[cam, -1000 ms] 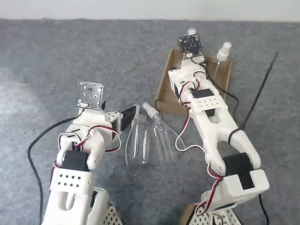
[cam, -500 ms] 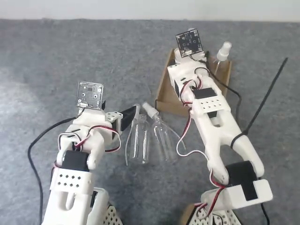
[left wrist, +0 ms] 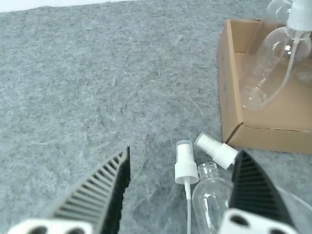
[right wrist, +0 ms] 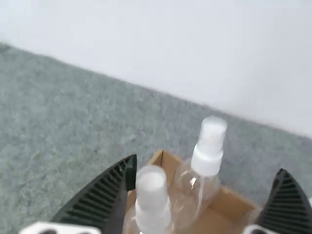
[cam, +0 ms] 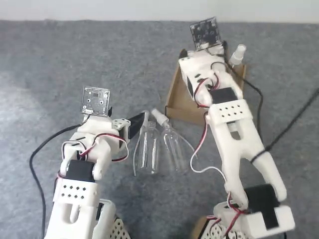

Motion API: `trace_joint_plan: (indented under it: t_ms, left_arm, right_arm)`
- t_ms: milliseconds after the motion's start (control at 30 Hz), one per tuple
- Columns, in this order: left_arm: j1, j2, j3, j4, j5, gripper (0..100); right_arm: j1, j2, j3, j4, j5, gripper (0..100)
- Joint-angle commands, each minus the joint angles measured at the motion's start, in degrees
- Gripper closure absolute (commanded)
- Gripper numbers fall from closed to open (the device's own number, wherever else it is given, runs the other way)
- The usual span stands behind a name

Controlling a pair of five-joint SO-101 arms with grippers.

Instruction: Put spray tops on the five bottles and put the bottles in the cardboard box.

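Observation:
Two clear bottles lie side by side on the grey carpet (cam: 60, 59): the left bottle (cam: 149, 149) with a bare neck (left wrist: 209, 169), and the right bottle (cam: 173, 145) with a white spray top (left wrist: 216, 149) at its neck. A loose spray top (left wrist: 185, 168) with its thin tube lies beside the bare neck. My left gripper (left wrist: 180, 195) is open just left of these. The cardboard box (cam: 175, 94) holds standing bottles with spray tops (right wrist: 209, 146) (right wrist: 151, 192). My right gripper (right wrist: 195, 204) hangs open above them, over the box.
One capped bottle (cam: 238, 53) stands at the box's far right corner. A black cable (cam: 294, 119) runs along the carpet on the right. A pale wall (right wrist: 146, 44) rises behind the box. Open carpet lies left of the box.
My right arm has risen higher over the box, and its wrist now covers a bottle cap that showed before. The left arm and the two lying bottles have not moved.

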Motion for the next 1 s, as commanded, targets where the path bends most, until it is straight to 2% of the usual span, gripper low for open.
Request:
trace_joint_plan:
  t_ms: [0,100,267,467,533,633,767,967]
  left_arm:
    - [-0.18,-0.35,-0.40,-1.49,-0.26,69]
    - [-0.44,-0.35,-0.40,-1.49,-0.26,69]
    - [-0.53,-0.35,-0.40,-1.49,-0.26,69]
    - [-0.62,-0.35,-0.40,-1.58,-0.26,69]
    - [-1.32,-0.35,-0.66,-1.58,-0.26,69]
    - [-7.38,-0.35,-1.89,-2.99,0.70,69]
    - [-16.97,-0.35,-4.09,-3.25,7.30,69]
    - [-17.67,-0.09,-4.09,-3.25,7.21,69]
  right_arm:
    - [0.13,-7.96,-7.56,5.41,0.97,63.0]
    - [-0.31,-11.03,-10.02,12.97,0.62,63.0]
    - [-4.88,-18.15,-11.69,32.84,0.53,63.0]
    - [-16.57,-24.66,-11.16,54.37,0.35,63.0]
    - [-20.70,-24.31,-8.88,58.42,-1.76,63.0]
    - [-24.92,-22.73,-1.93,56.57,-8.62,63.0]
    - [-26.59,-20.35,9.41,46.29,-11.69,63.0]
    - [-26.33,-17.36,21.19,35.12,-11.87,63.0]
